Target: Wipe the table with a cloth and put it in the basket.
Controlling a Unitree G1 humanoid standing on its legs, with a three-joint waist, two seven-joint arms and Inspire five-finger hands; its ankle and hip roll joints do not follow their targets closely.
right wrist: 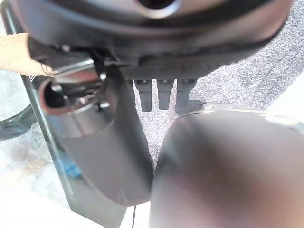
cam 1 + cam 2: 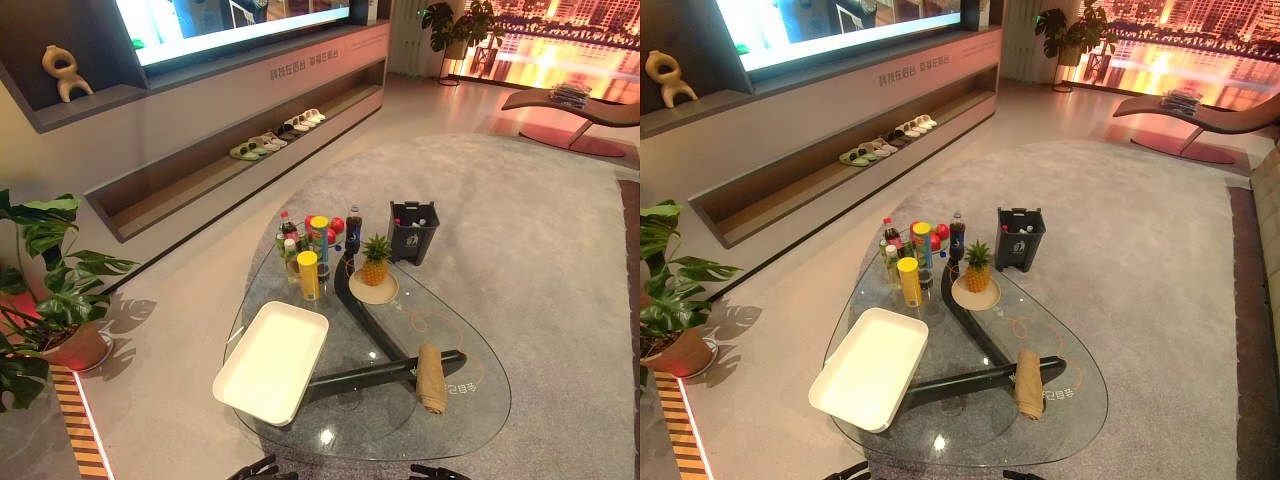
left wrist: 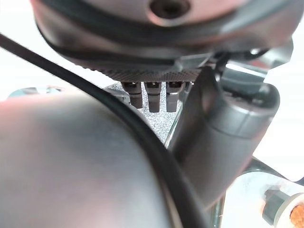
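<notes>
Both hands (left hand [image 2: 255,468], right hand [image 2: 435,471]) hang below the table [image 2: 470,420]; finger spread unclear.

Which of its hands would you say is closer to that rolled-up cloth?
Probably the right hand: the cloth lies on the glass table's right side, just beyond it. The left hand sits nearer the white tray.

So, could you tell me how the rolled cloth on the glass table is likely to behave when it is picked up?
The cloth looks like coarse fabric, so probably light and floppy. Rolled loosely, it may unroll and droop when lifted. It should slide easily on the smooth glass table if pushed.
</notes>
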